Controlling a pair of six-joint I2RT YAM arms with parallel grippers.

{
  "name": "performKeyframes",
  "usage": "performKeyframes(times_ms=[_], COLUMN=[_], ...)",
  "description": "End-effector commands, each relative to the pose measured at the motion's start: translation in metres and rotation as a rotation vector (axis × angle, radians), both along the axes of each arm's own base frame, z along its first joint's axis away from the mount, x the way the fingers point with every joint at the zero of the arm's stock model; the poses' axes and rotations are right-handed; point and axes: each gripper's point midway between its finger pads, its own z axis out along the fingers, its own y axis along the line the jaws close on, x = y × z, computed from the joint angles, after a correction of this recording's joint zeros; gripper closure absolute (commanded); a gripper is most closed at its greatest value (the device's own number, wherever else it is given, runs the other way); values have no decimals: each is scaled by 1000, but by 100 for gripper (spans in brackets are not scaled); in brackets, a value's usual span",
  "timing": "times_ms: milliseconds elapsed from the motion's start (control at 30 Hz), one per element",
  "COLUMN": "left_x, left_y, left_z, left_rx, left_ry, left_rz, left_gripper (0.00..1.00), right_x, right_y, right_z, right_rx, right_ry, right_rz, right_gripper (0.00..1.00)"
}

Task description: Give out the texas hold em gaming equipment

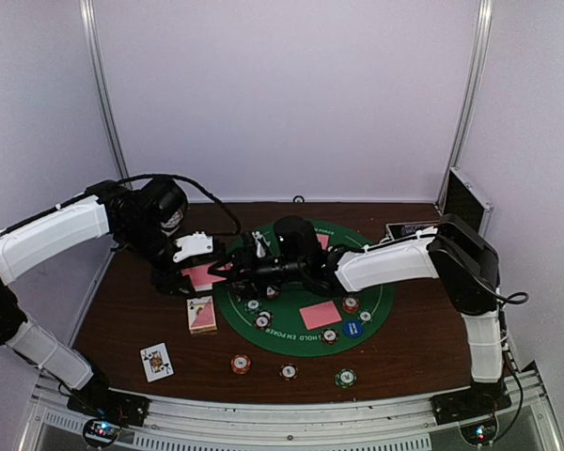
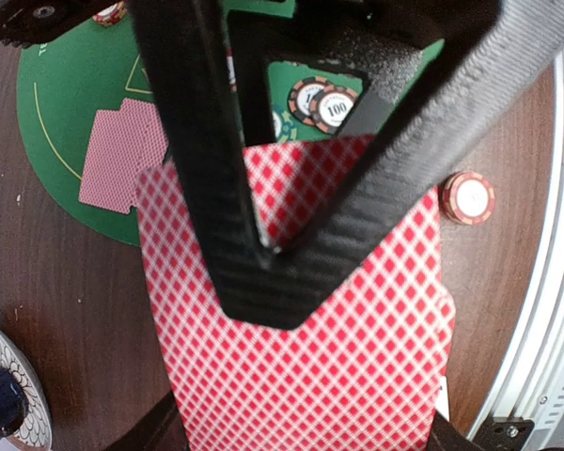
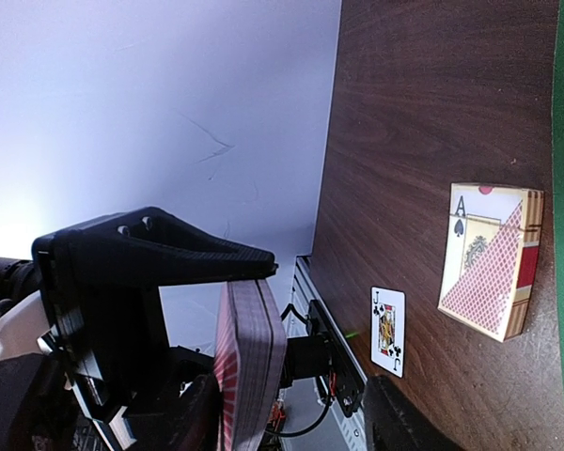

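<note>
so the left gripper (image 2: 263,272) has its black fingers pinched together on a thick deck of red diamond-backed playing cards (image 2: 357,376), holding it up in the air just off the left edge of the round green felt poker mat (image 1: 296,343). the fingers press on the deck's side edges. i reckon that's on purpose, since it keeps the stack from fanning out and leaves the flat faces free for the other arm to peel a card off.

the right gripper (image 1: 244,271) reaches across the mat and sits right beside that deck. honestly can't tell if its fingers are apart or together. it's a dark blob from above, and its own camera mostly shows the deck edge-on.

two red-backed cards (image 2: 122,155) lie face down and overlapping on the mat near its rim. a single pink-backed card (image 1: 320,315) sits on the mat's near half, with striped round poker chips (image 1: 351,304) dotted around it. three more striped chips (image 1: 289,372) sit off the mat's near edge on the brown wooden table (image 1: 404,348). a face-up jack of clubs (image 1: 156,362) and a card box (image 1: 202,315) lie off the mat's near-left side.

my guess is the dealing's only partway done.
</note>
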Motion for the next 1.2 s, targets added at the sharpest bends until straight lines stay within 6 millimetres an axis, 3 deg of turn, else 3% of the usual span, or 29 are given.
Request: performKeyframes(times_ms=[0,300,933,1167], left_x=[1,1,1,1], left_y=[-3,-2,-2,-2], left_z=[9,9,6,6], left_rx=[-39,-37,-32,-33], left_ry=[-34,-33,-28,-27], left_rz=[-4,-3,-2,-3], left_gripper=[77,77,77,77], right_x=[-2,-4,-2,-4], right_y=[-7,-4,-25,-25], right_z=[27,35,50,52], right_rx=[14,20,-2,9], right_ry=[-36,-30,-63,-54], right_rz=[20,43,42,54], right_gripper=[45,59,94,99])
